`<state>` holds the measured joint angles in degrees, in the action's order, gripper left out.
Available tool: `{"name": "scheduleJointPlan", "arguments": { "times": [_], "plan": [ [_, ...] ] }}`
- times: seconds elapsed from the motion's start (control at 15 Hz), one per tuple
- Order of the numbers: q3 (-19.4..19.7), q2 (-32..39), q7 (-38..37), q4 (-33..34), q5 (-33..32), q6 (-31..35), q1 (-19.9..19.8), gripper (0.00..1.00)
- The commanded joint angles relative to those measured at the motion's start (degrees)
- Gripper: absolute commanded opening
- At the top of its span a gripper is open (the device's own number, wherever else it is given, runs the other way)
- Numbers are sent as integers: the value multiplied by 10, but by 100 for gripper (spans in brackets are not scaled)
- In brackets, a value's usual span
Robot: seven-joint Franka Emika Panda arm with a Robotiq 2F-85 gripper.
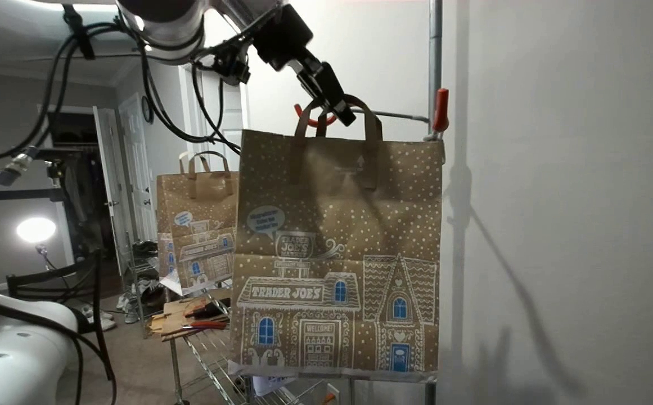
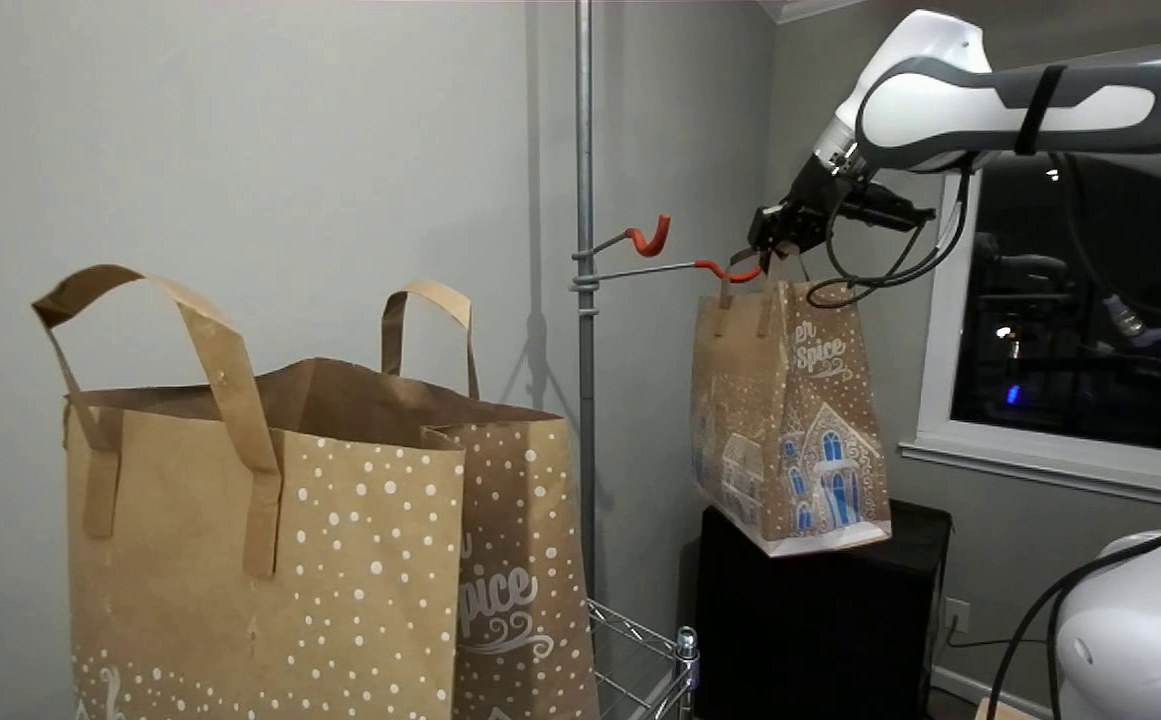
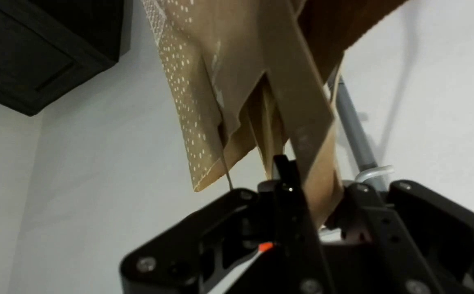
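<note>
Claw is closed narrow; a paper handle is pinched between its fingers. Printed paper bag is suspended below by that handle, roughly upright. Red-tipped hook is overlapped by the handles in both exterior views; whether any load is taken by it can't be told. Hook is carried on a grey pole; another red hook is mounted just above. Second printed bag is seen well apart, open-topped, handles up. Cardboard and a red-handled tool are laid on a wire rack. Farther back, a black box, a dark window and a lit lamp are seen.
</note>
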<state>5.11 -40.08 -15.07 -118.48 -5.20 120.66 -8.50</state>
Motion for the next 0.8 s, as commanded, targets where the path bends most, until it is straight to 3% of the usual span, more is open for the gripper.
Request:
{"name": "scheduleJointPlan", "arguments": {
  "times": [0.0, 0.4, 0.73],
  "plan": [
    [-6, 15, 52, -8, 32, 23, 33, 1],
    [-6, 35, 109, -9, 37, 77, 75, 1],
    [51, -1, 217, -37, 100, 68, 118, 1]
  ]
}}
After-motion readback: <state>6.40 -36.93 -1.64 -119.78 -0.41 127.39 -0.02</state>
